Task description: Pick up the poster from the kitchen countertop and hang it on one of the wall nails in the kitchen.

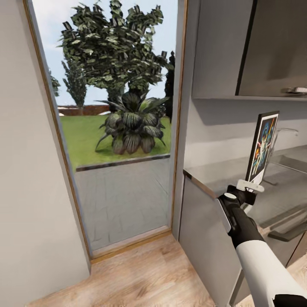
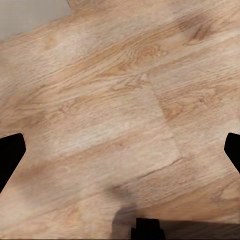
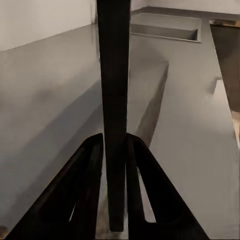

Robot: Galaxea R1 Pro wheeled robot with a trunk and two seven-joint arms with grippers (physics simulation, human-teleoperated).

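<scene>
poster held upright above the counter by the right gripper

the poster (image 1: pixel 262 147) is seen in the head view standing upright, clamped at its bottom edge by the right gripper (image 1: pixel 249 186). it is raised above the kitchen countertop (image 1: pixel 221 175) and is not touching it. its dark blue art and white border are turned partly toward the camera, within a thin black frame.

in the right wrist view the poster (image 3: pixel 114 100) is presented edge-on as a dark vertical strip, with the gripper's fingers (image 3: pixel 87 190) closed against it on both sides. the grey countertop (image 3: pixel 50 90) is seen beyond it, with a sunken sink (image 3: pixel 167 27) at the far end.

in the left wrist view the left gripper (image 2: pixel 122 150) is shown with its dark fingertips (image 2: pixel 10 155) set wide apart at the picture's edges, nothing between them. wooden floor (image 2: pixel 115 100) lies beneath it.

a tall doorway (image 1: pixel 115 123) is noted beside the counter's end, with a tree (image 1: pixel 113 42), a broad-leaved plant (image 1: pixel 132 125) and a lawn outside. wall cabinets (image 1: pixel 251 47) hang above the counter.
</scene>
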